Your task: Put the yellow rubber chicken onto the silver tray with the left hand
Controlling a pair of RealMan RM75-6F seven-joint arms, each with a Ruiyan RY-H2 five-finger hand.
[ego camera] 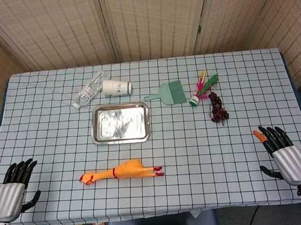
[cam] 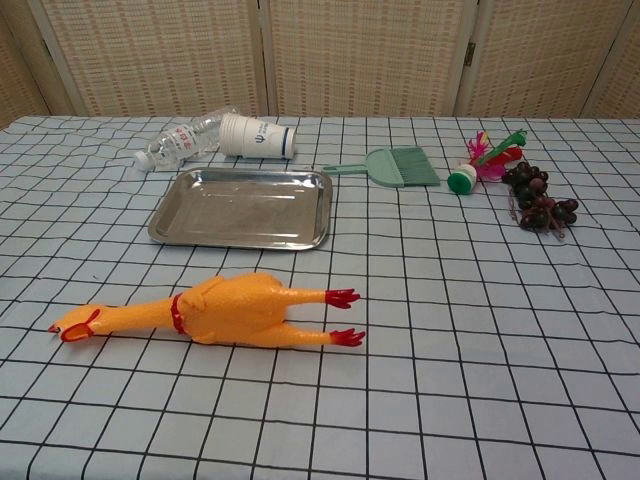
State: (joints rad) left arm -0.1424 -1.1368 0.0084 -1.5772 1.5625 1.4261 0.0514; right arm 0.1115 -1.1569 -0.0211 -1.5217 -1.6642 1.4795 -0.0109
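The yellow rubber chicken (ego camera: pixel 125 171) (cam: pixel 225 309) lies on its side near the table's front edge, head to the left and red feet to the right. Behind it sits the silver tray (ego camera: pixel 100 135) (cam: pixel 170 223), with nothing in it. My left hand (ego camera: pixel 14 185) hovers over the front left corner of the table, fingers spread and holding nothing, well to the left of the chicken. My right hand (ego camera: pixel 283 151) hovers at the front right, fingers apart and likewise holding nothing. The chest view shows neither hand.
Behind the tray lie a clear plastic bottle (ego camera: pixel 89 91) (cam: pixel 180 140) and a tipped white paper cup (ego camera: pixel 117 87) (cam: pixel 257 137). To the right are a green brush (ego camera: pixel 171 93) (cam: pixel 398 167), a feathered shuttlecock (ego camera: pixel 202 88) (cam: pixel 482 159) and dark grapes (ego camera: pixel 218 108) (cam: pixel 540 198).
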